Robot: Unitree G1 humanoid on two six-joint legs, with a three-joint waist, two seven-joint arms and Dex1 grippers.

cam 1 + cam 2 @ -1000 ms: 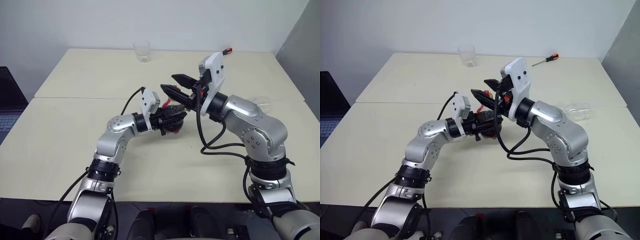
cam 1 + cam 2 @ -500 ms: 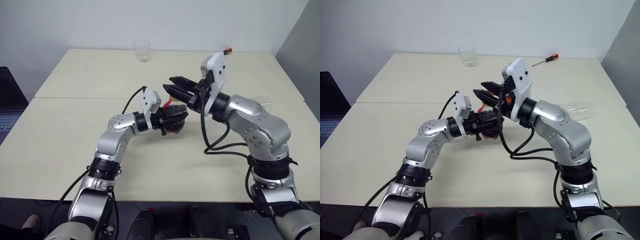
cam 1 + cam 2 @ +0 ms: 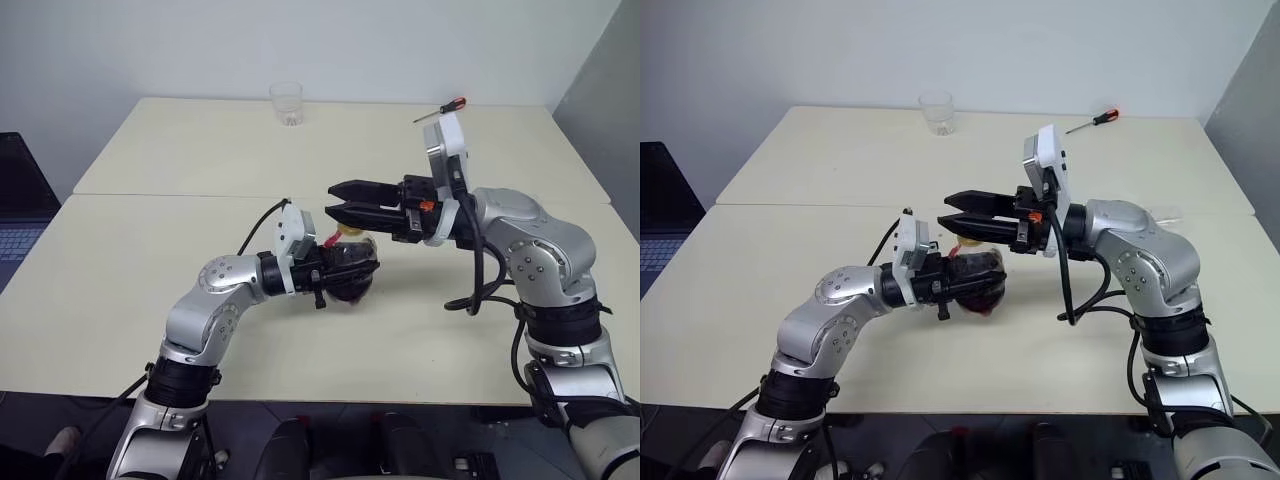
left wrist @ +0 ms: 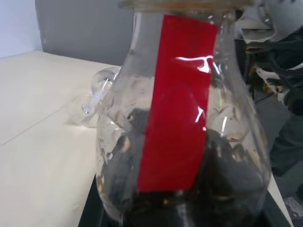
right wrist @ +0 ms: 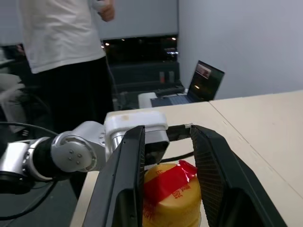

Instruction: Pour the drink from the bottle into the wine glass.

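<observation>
Nearest to us, our left gripper (image 3: 345, 268) is clamped around the small clear plastic bottle (image 3: 350, 275) with a bulbous body, holding it well above the pale cream surface (image 3: 120, 270). The dark brown-red drink (image 4: 222, 189) sits in the lower part of the bottle. A plain red label strip (image 4: 177, 104) runs up the neck; we can read no writing on it. Our right gripper (image 3: 335, 200) points level towards our left, its two black fingers (image 5: 125, 175) closed on either side of the yellow-orange cap (image 5: 173, 198), gripping it. Red printed marks on the cap are too small to read. To the right lies the clear stemmed wine glass (image 3: 1162, 212) on its side. At the far edge stand a short clear tumbler (image 3: 286, 102) and a red-handled screwdriver (image 3: 441, 109).
</observation>
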